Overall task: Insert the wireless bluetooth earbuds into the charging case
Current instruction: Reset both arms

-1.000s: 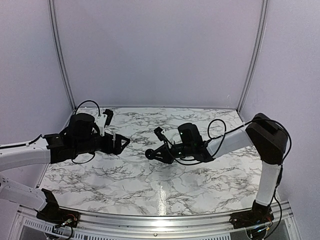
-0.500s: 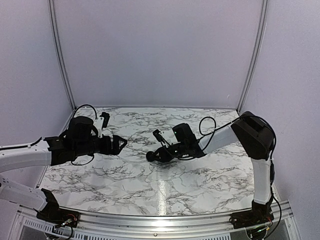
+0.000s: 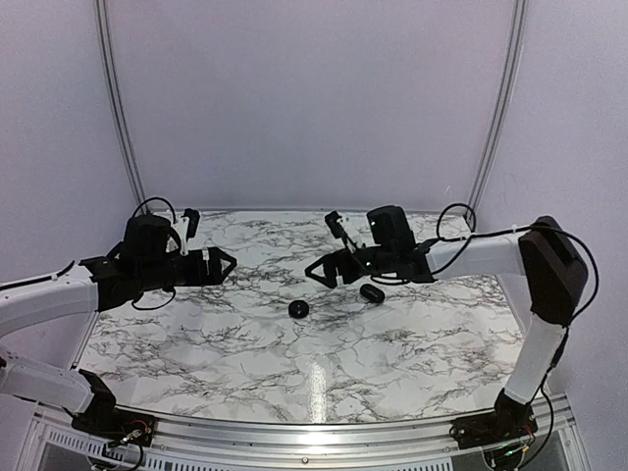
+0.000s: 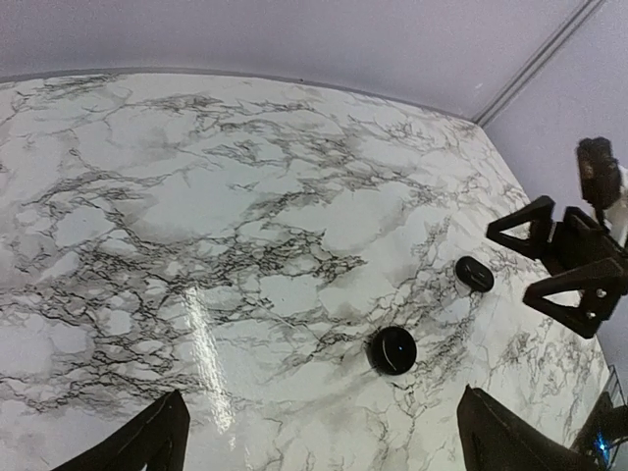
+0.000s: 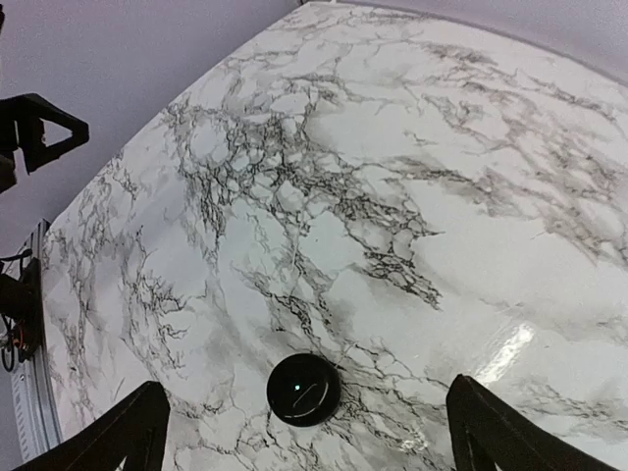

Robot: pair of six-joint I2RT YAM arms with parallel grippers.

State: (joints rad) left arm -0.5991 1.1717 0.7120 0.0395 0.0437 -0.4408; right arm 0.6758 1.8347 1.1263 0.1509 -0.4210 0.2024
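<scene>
The charging case (image 3: 298,309) is a round black disc with a tiny lit dot, lying shut on the marble table (image 3: 226,343); it also shows as the case (image 4: 392,350) and the case (image 5: 304,390). No earbuds are in view. My right gripper (image 3: 320,272) hangs open above and behind the case, holding nothing, and the case lies between and ahead of its fingertips (image 5: 137,432). My left gripper (image 3: 226,265) is open and empty, off to the left, well clear of the case. Its fingertips (image 4: 157,442) frame the table's near part.
A black oval pebble (image 3: 371,292) lies right of the case, below the right arm, and shows again as the pebble (image 4: 474,274). The right gripper (image 4: 564,260) appears at the right edge of the left wrist view. Pale walls close off the table at the back and sides.
The right gripper opened, left the round case on the table, and pulled up and back to the right, uncovering the oval pebble. The left gripper drew back to the left.
</scene>
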